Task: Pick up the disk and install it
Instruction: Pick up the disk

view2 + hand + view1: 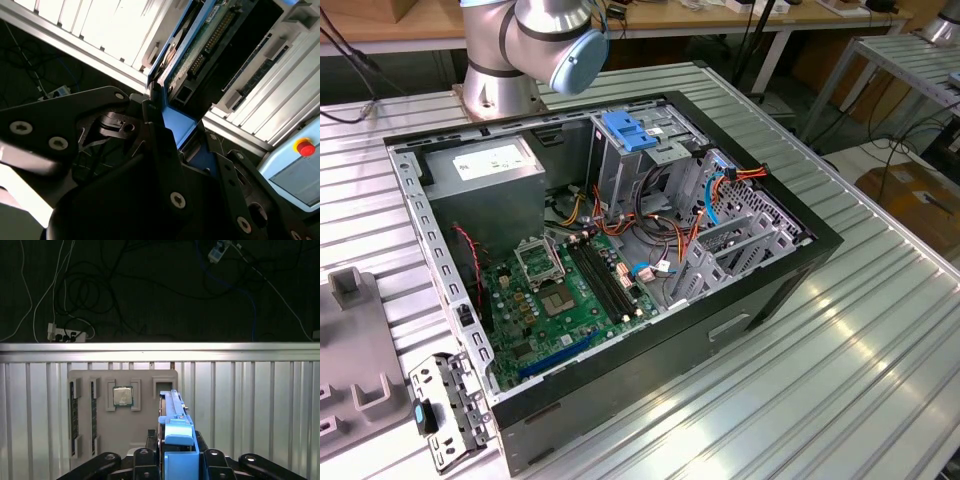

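Our fingers [214, 458] pinch the disk [175, 432] on edge over the ribbed bench [260, 405], near the grey parts tray [100, 430]. We judge it stiff, fairly dense and shock-sensitive (its blue carrier rail [177, 122] may flex), so squeezing the flat faces suits best.

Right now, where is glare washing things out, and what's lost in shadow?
Exterior view: even light inside the computer case, soft glare streaks on the ribbed table. Second wrist view: the table is blown out white, the tool gripping the disk nearly black. First wrist view: the table edge glares, the floor beyond is dark.
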Robot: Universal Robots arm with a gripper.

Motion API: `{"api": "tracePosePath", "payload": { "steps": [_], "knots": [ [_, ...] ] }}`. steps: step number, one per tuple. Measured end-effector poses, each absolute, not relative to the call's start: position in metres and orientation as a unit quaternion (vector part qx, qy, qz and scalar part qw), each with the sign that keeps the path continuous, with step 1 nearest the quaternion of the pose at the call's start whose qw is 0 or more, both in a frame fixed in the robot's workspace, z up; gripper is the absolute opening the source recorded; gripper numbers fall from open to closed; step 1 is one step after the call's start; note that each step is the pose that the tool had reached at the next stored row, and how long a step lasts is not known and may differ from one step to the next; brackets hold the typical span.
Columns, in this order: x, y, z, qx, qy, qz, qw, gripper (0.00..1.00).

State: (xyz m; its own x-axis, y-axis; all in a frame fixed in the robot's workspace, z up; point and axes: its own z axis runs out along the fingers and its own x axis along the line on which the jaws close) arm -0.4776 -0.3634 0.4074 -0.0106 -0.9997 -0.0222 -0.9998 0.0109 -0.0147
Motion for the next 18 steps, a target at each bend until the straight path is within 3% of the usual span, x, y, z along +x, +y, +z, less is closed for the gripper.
{"api": "tracePosePath", "payload": {
  "steps": [18],
  "knots": [
    [-0.478,-0.363,0.418,-0.703,0.711,0.003,0.013,0.37]
  ]
}}
